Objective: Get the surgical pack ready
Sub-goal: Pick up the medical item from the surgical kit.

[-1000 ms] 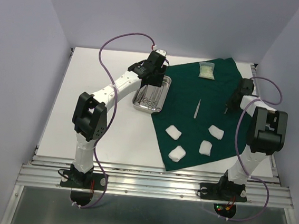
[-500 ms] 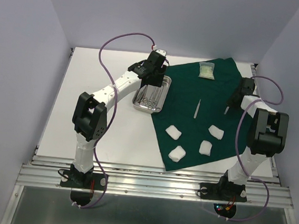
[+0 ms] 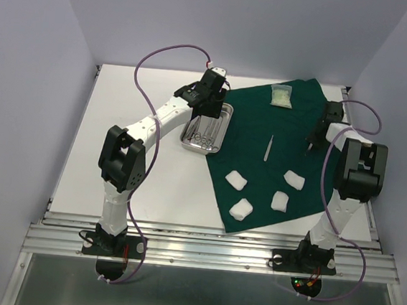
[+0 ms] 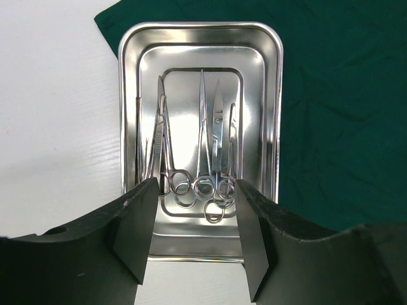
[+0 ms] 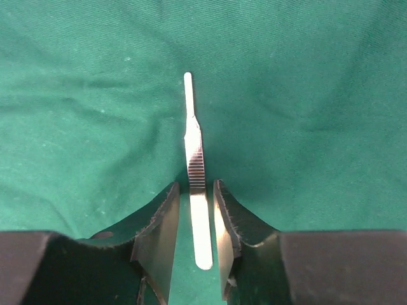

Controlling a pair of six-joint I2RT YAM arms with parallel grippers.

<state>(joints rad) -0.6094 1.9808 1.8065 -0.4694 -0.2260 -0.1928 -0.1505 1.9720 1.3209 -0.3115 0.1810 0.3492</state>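
Note:
A dark green drape (image 3: 264,119) covers the right half of the table. A shiny steel tray (image 3: 219,138) sits at its left edge and holds several scissor-like forceps (image 4: 210,159). My left gripper (image 3: 206,109) hovers above the tray's near end, open and empty (image 4: 194,235). Several white gauze pads (image 3: 237,179) lie on the drape's near part, and a pale packet (image 3: 282,96) lies at the far edge. A slim steel tool (image 3: 267,148) lies on the drape. My right gripper (image 3: 310,144) is narrowly open, and in the right wrist view the tool (image 5: 194,146) shows between its jaws (image 5: 196,248), untouched.
Bare white table (image 3: 137,88) lies left of the tray. The enclosure's walls stand close on the left, right and far sides. Purple cables loop above both arms.
My right arm has shifted, its wrist moving a little toward the far side over the drape. The left arm and all objects have stayed put.

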